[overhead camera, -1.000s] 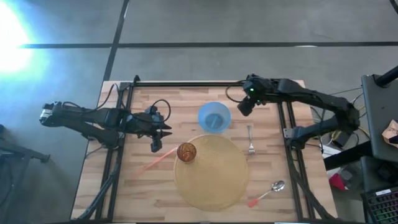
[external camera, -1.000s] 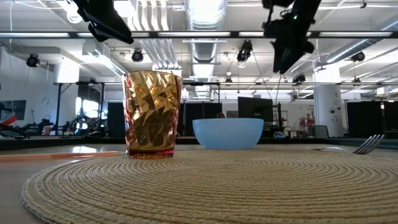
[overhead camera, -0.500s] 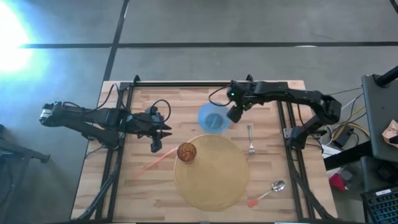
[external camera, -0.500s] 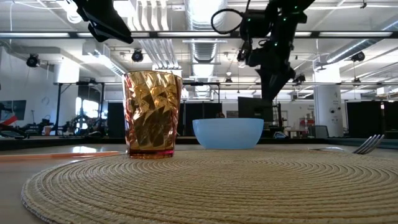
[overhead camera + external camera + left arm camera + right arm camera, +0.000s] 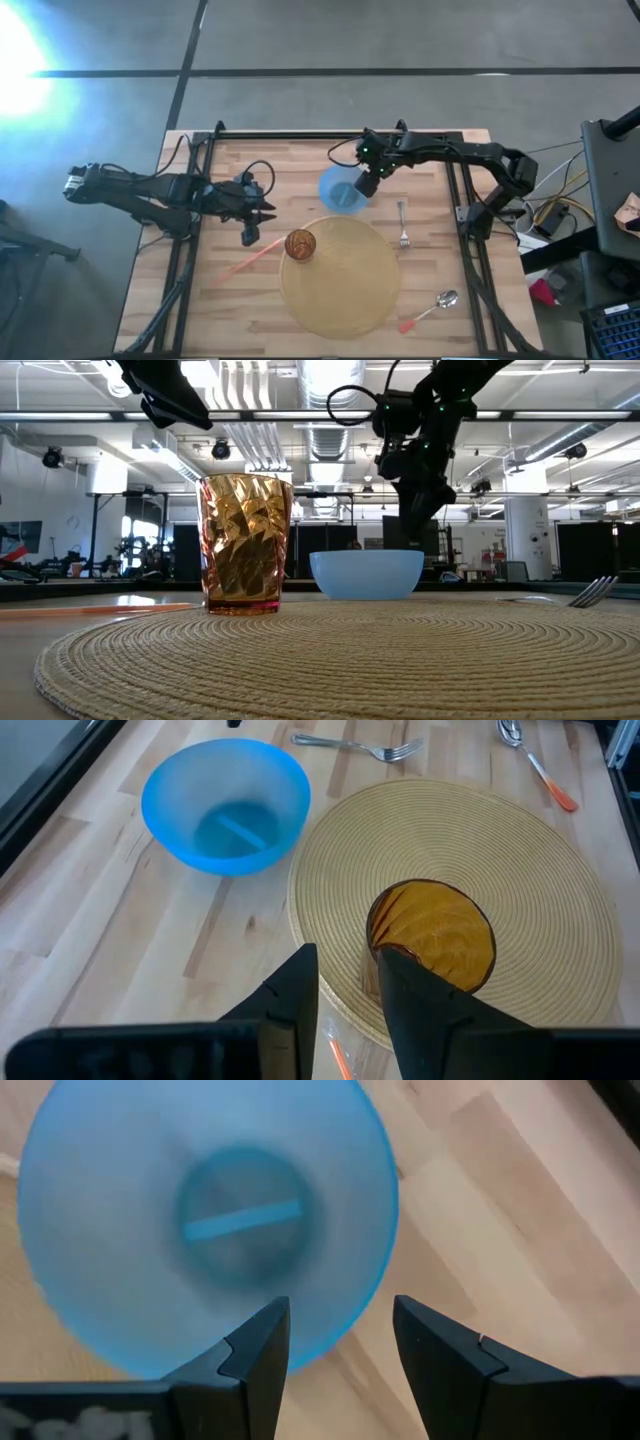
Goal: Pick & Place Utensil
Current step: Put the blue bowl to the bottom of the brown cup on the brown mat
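Note:
A blue bowl [image 5: 341,191] stands on the wooden table [image 5: 300,160], just beyond a round woven placemat [image 5: 345,285]. My right gripper [image 5: 362,187] is open just above the bowl's right rim [image 5: 350,1315]. One finger is over the inside and one over the outside, and they appear clear of the rim in the low view [image 5: 413,538]. A silver fork [image 5: 403,226] lies right of the bowl. A spoon with an orange handle [image 5: 432,309] lies at the near right. My left gripper [image 5: 250,236] hovers left of an amber glass [image 5: 300,244] with its fingers a little apart [image 5: 347,1010].
The amber glass stands on the placemat's left edge. A thin orange stick [image 5: 240,264] lies on the table left of the mat, below my left gripper. Black rails [image 5: 190,290] run along the table's left and right sides. Bare wood [image 5: 300,160] lies beyond the bowl.
My right gripper has moved from the far right of the table toward the left and near edges. It has come down over the blue bowl's right rim. The bowl and utensils have stayed put.

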Tool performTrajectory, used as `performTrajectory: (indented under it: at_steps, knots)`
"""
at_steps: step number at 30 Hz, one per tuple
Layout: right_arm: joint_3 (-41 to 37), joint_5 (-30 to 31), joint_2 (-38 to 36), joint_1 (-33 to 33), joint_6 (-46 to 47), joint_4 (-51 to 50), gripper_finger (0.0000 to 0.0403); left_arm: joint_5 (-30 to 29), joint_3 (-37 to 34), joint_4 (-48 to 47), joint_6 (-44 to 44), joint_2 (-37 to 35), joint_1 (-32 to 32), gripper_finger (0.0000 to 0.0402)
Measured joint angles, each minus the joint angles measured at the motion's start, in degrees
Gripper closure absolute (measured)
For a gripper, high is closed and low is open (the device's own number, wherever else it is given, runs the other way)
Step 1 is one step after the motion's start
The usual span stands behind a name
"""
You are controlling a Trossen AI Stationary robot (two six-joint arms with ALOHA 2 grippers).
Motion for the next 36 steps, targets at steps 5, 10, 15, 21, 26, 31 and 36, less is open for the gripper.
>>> performTrajectory:
  at_steps: [5,10,15,21,26,31,36]
  knots:
    - [0.0,0.0,2.2,-0.6,0.0,1.1,0.0229,0.0,0.0,-0.1,0.0,0.0,-0.1,0.0301]
    - [0.0,0.0,4.1,-1.1,0.2,2.8,0.0237,0.0,0.0,-0.5,0.0,0.0,-0.3,0.0303]
    - [0.0,0.0,5.3,-1.2,0.7,3.8,0.0247,0.0,0.0,-0.6,0.1,0.0,-0.4,0.0301]
    - [0.0,0.1,6.4,-1.2,1.0,3.8,0.0263,0.0,0.0,-0.6,0.1,0.0,-0.4,0.0301]
    - [0.0,0.2,6.7,-1.2,1.1,3.8,0.0282,0.0,0.0,-0.6,0.1,0.0,-0.4,0.0303]
    - [0.0,0.2,6.7,-1.4,1.1,3.8,0.0316,0.0,0.0,-0.6,0.1,0.0,-0.4,0.0301]
    - [0.0,0.2,6.7,-1.9,1.8,3.8,0.035,0.0,0.0,-0.6,0.1,0.0,-0.4,0.0303]
